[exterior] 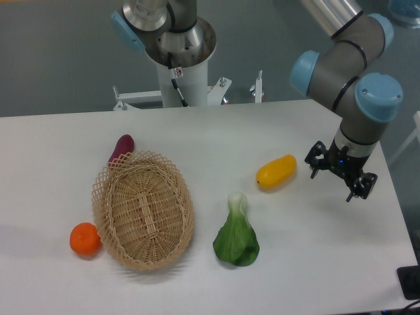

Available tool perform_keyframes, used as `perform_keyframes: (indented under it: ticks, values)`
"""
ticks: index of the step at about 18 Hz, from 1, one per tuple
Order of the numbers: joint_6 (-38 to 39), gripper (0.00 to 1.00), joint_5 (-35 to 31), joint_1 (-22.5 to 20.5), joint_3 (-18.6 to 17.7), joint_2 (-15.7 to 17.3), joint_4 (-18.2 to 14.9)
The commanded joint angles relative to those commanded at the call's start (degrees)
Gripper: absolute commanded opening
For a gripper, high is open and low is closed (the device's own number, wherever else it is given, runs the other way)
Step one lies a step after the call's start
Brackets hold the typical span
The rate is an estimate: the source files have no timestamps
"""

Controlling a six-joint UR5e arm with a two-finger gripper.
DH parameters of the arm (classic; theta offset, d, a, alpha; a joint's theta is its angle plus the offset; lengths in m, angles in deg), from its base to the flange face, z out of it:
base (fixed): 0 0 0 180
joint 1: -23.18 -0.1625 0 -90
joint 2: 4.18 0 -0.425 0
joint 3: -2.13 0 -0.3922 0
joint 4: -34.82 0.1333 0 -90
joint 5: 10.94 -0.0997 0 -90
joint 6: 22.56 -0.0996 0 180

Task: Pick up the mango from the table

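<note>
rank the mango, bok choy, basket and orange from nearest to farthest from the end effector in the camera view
From the end effector:
1. mango, just beside it
2. bok choy, toward the front
3. basket, mid-table
4. orange, far side beyond the basket

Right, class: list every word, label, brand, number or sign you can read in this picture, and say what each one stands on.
None can be read: no print shows on the mango, the basket, the orange, the leafy green or the table.
A small tag on the arm's base column is too small to read.
</note>
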Motion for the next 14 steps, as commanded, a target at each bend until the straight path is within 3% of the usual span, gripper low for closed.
perform_keyframes:
  ticks: [7,14]
  values:
    - [0.70,1.00,0.79,-0.09,-0.44,0.53,-0.53]
    - [0.79,1.00,3.69,-1.23,-4.21,2.02,-0.35]
